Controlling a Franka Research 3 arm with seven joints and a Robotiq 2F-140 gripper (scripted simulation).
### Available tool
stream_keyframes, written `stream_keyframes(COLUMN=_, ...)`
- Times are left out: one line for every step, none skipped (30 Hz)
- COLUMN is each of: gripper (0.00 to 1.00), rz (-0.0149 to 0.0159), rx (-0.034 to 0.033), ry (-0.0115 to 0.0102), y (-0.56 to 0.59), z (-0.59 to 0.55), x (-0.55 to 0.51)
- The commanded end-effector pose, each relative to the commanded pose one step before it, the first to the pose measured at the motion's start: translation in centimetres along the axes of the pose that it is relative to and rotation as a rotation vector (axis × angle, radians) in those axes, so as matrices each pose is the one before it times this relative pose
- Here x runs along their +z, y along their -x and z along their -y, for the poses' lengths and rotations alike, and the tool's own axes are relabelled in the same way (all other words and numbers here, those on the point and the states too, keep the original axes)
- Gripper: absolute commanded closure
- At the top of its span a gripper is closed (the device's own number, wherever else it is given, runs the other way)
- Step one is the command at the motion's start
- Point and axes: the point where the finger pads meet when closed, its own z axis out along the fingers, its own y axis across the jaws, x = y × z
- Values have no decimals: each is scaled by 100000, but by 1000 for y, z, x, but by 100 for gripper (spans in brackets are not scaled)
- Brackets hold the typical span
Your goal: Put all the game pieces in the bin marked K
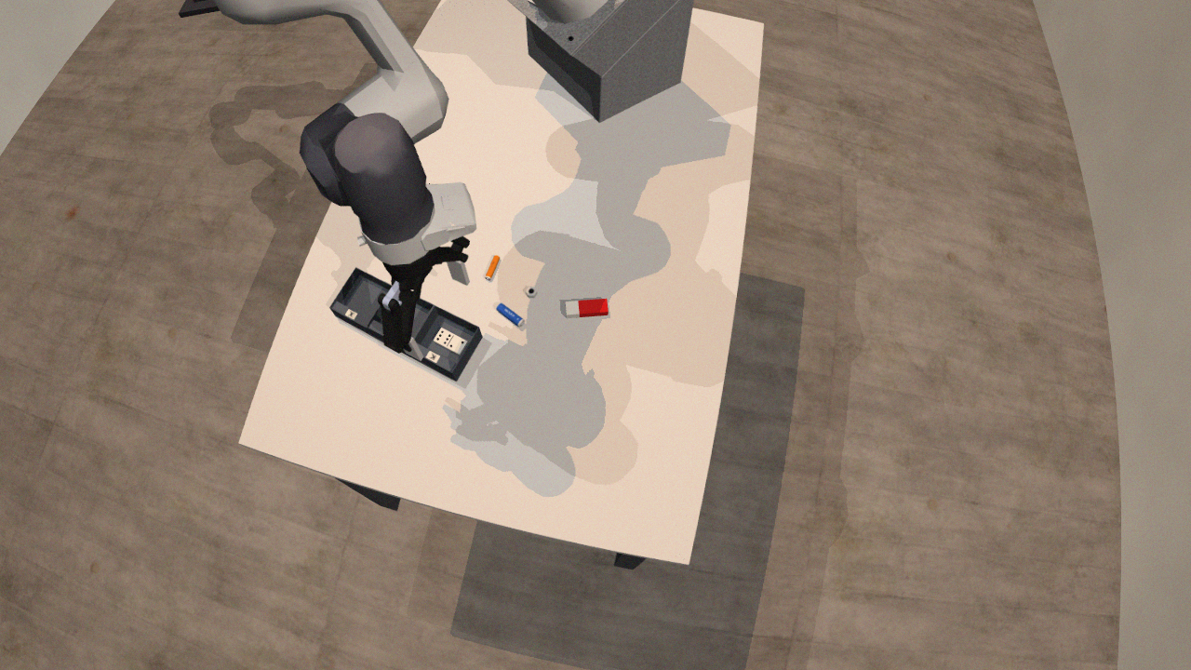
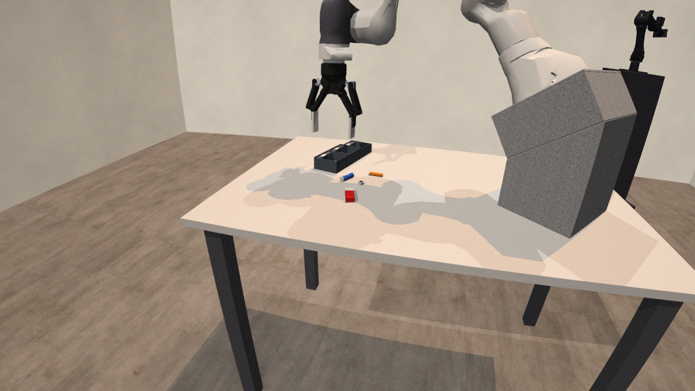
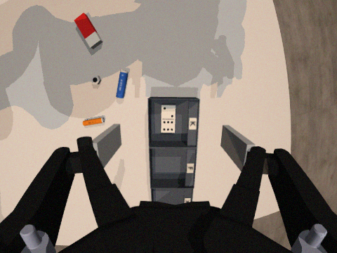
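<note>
A dark tray of three bins (image 1: 406,320) stands near the table's left edge. It also shows in the exterior view (image 2: 342,155) and in the wrist view (image 3: 173,154). A white domino (image 1: 448,337) lies flat in the end bin nearest the loose items, also seen in the wrist view (image 3: 168,119). That bin's label (image 3: 192,123) looks like a K, but it is small. My gripper (image 2: 333,127) hangs well above the tray with its fingers wide open and nothing between them (image 3: 171,143). The middle bin looks empty. The third bin is partly hidden by the gripper.
An orange battery (image 1: 492,266), a blue battery (image 1: 510,314), a small nut (image 1: 528,290) and a red and white block (image 1: 585,307) lie on the table right of the tray. A large grey box (image 1: 611,49) stands at the far end.
</note>
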Motion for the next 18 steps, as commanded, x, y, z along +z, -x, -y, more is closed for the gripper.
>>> stream_keyframes(gripper=0, rz=1383, rx=-1923, ry=-1080, y=305, z=258, x=-1312)
stream_keyframes(gripper=0, rz=0, rx=0, ry=0, y=0, z=0, x=-400)
stream_keyframes(gripper=0, rz=0, rx=0, ry=0, y=0, z=0, x=-400)
stream_keyframes(gripper=0, rz=0, rx=0, ry=0, y=0, z=0, x=-400)
stream_keyframes(gripper=0, rz=0, rx=0, ry=0, y=0, z=0, x=-400)
stream_keyframes(gripper=0, rz=0, rx=0, ry=0, y=0, z=0, x=-400)
stream_keyframes(gripper=0, rz=0, rx=0, ry=0, y=0, z=0, x=-400)
stream_keyframes(gripper=0, rz=0, rx=0, ry=0, y=0, z=0, x=-400)
stream_keyframes(gripper=0, rz=0, rx=0, ry=0, y=0, z=0, x=-400)
stream_keyframes(gripper=0, rz=0, rx=0, ry=0, y=0, z=0, x=0)
stream_keyframes(gripper=0, rz=0, rx=0, ry=0, y=0, z=0, x=0)
stream_keyframes(gripper=0, rz=0, rx=0, ry=0, y=0, z=0, x=-400)
stream_keyframes(gripper=0, rz=0, rx=0, ry=0, y=0, z=0, x=-400)
stream_keyframes(gripper=0, rz=0, rx=0, ry=0, y=0, z=0, x=-400)
stream_keyframes(gripper=0, rz=0, rx=0, ry=0, y=0, z=0, x=-400)
stream_keyframes(gripper=0, rz=0, rx=0, ry=0, y=0, z=0, x=-400)
stream_keyframes(gripper=0, rz=0, rx=0, ry=0, y=0, z=0, x=-400)
stream_keyframes(gripper=0, rz=0, rx=0, ry=0, y=0, z=0, x=-400)
